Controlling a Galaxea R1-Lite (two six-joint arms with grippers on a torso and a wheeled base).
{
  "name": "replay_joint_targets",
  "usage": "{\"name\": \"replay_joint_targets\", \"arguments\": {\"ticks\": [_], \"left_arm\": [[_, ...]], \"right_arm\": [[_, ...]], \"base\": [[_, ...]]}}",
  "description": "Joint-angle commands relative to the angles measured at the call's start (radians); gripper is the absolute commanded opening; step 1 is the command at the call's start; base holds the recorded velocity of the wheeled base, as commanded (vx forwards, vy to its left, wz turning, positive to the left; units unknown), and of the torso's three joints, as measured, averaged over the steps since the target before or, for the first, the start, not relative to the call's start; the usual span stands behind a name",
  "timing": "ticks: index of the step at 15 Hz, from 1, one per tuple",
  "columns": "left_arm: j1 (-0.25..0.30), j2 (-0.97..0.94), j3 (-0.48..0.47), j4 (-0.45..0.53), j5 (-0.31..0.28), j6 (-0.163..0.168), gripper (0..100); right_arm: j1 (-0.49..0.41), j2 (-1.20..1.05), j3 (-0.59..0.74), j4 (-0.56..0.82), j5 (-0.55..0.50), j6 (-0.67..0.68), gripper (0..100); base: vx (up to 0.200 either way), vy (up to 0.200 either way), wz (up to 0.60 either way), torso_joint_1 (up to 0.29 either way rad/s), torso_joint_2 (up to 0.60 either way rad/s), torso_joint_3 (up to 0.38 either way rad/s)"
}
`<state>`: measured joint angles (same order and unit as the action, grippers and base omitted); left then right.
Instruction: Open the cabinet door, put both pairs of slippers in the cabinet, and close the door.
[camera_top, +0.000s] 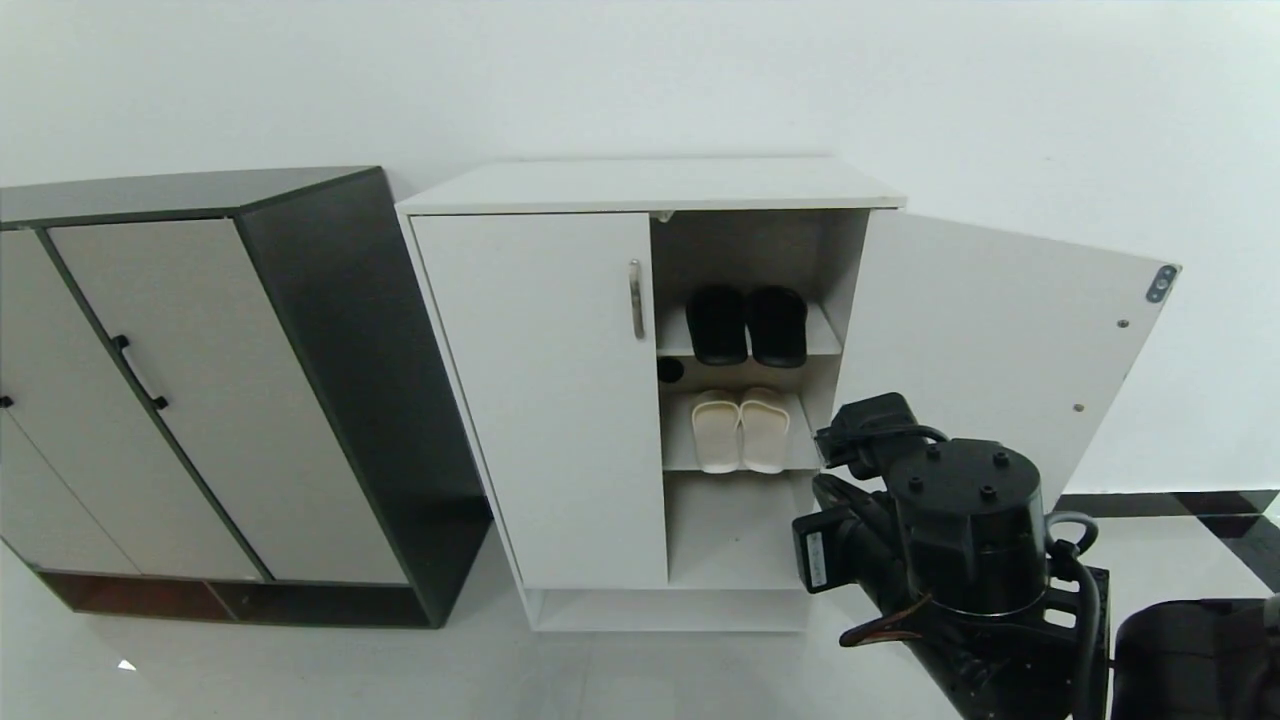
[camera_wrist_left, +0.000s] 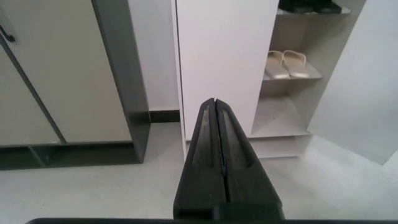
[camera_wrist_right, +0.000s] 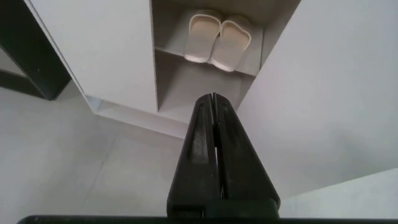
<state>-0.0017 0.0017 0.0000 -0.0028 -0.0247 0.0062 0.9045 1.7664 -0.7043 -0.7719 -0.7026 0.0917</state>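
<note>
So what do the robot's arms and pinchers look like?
The black left gripper and black right gripper each have two long flat fingers narrowing to a wedge. The black right arm has a round cap with small bolts, a white sticker and looping black cables.

Closed gripper (camera_wrist_left: 215, 102), white cabinet (camera_wrist_left: 224, 56), cream slippers (camera_wrist_left: 285, 64) on shelf (camera_wrist_left: 313, 76)

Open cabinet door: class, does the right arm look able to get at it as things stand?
Probably yes. The open door stands beside the right tool, which is shut and empty, with nothing between them.
</note>
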Motion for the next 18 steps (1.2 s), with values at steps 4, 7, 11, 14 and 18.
{"name": "replay_joint_targets", "arguments": {"ticks": [4,7,11,14,18], "left_arm": [[0.0,0.0,0.0,0.0,0.0,0.0,0],[0.0,0.0,0.0,0.0,0.0,0.0,0],[0.0,0.0,0.0,0.0,0.0,0.0,0],[0.0,0.0,0.0,0.0,-0.001,0.0,0],[0.0,0.0,0.0,0.0,-0.001,0.0,0]], "right_arm": [[0.001,-0.002,0.002,-0.001,0.0,0.0,0],[0.001,-0.002,0.002,-0.001,0.0,-0.001,0],[0.001,-0.004,0.003,-0.001,0.0,0.0,0],[0.001,-0.002,0.003,-0.001,0.0,-0.001,0],[0.001,-0.002,0.005,-0.001,0.0,-0.001,0]], "base": [[0.0,0.0,0.0,0.13,-0.46,-0.336],[0.0,0.0,0.0,0.149,-0.47,-0.315],[0.0,0.0,0.0,0.183,-0.49,-0.316],[0.0,0.0,0.0,0.204,-0.51,-0.305],[0.0,0.0,0.0,0.218,-0.53,-0.315]]}}
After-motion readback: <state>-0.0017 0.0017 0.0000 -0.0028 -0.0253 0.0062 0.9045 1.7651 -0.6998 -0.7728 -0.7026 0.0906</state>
